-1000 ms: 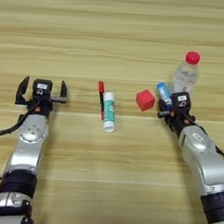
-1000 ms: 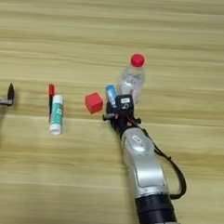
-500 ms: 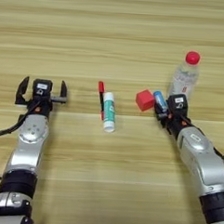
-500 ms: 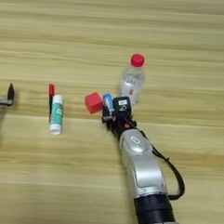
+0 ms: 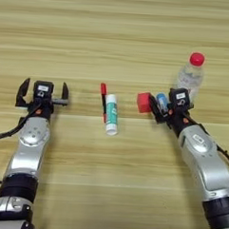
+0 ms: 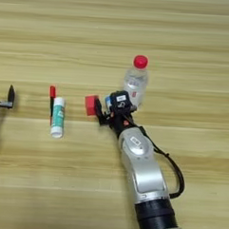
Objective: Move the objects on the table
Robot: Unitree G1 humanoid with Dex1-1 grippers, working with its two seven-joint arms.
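Broad light-brown wooden table (image 5: 115, 40): five items. Clear plastic bottle with red cap (image 5: 191, 77) upright behind right gripper (image 5: 163, 108). White tube with green label (image 5: 111, 115) and thin red pen (image 5: 103, 99) at centre, touching. Blue glue-stick tube (image 5: 162, 101) being released by right gripper; small red cube (image 5: 143, 102) just beside, obstructing leftward travel. Next: right gripper opens fully and moves away from the tube. Left gripper (image 5: 42, 94) parked, fingers apart.

Lighting: bright, even, soft, from overhead. Shadows: faint and short beneath my arms and the white tube (image 5: 111, 116). Glare: mild sheen on my silver forearm casings and on the pale counter (image 5: 120, 36). Focus: slightly soft throughout; small labels unreadable.
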